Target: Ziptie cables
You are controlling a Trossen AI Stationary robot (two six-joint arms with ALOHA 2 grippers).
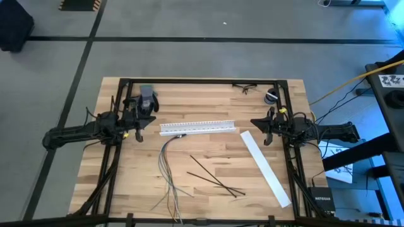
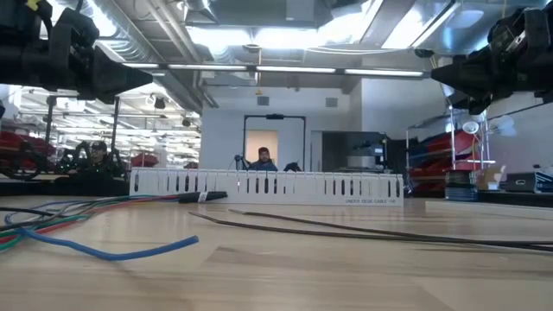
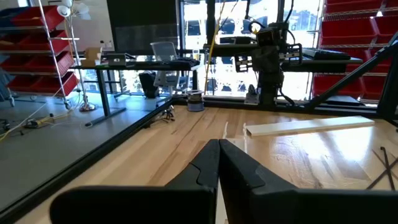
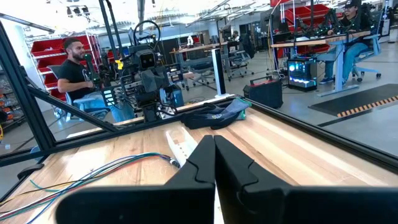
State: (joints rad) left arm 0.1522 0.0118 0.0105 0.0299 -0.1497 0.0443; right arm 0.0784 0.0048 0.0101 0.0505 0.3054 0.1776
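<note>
The cables [image 1: 169, 159] are a loose bundle of thin wires. They lie on the table and fan out toward the near edge from the left end of the white slotted channel [image 1: 197, 127]; in the low view the cables [image 2: 82, 212] show at the left. Black zipties [image 1: 214, 176] lie crossed on the wood, right of the cables. My left gripper [image 1: 144, 120] hovers shut above the table, left of the channel. My right gripper [image 1: 255, 122] hovers shut, right of the channel. In the wrist views, my left gripper [image 3: 217, 149] and my right gripper [image 4: 214, 146] have their fingers closed together.
A long flat white strip [image 1: 265, 167] lies slanted at the table's right, toward the near edge. Glasses [image 1: 245, 88] and a small roll [image 1: 271, 96] sit near the far edge, and a grey-green object [image 1: 147, 98] near the left arm. A black frame borders the table, and people sit in the room beyond.
</note>
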